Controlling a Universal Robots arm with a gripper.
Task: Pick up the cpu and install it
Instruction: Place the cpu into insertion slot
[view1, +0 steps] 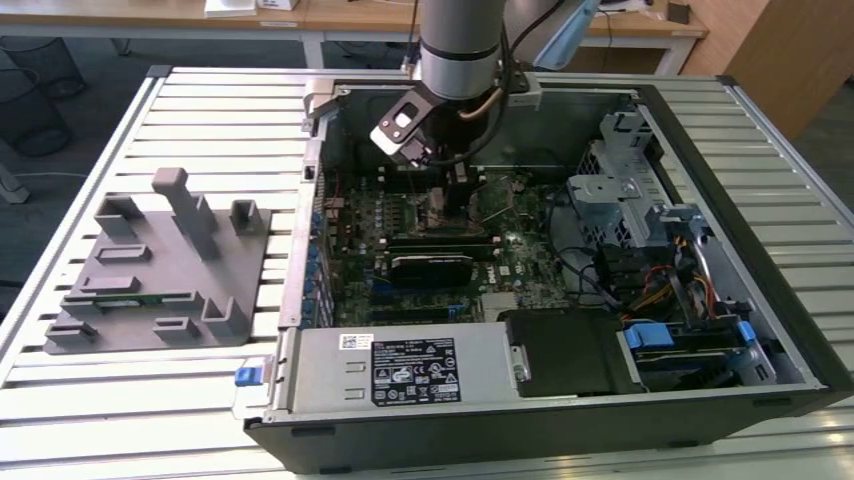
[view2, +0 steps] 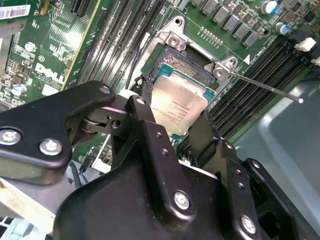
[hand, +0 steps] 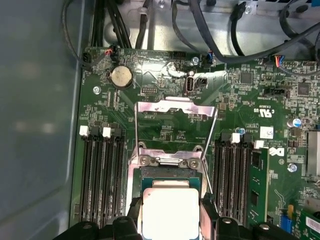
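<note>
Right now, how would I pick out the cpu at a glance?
Inside the computer case, find the green motherboard and its metal-framed socket between black memory slots. The cpu is the flat square in the pincer over that socket: silvery-grey with a green rim, unlike its dark neighbours.

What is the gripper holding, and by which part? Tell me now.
The gripper holds the cpu by two opposite side edges, one finger against each, its metal top bare, over the open socket.
</note>
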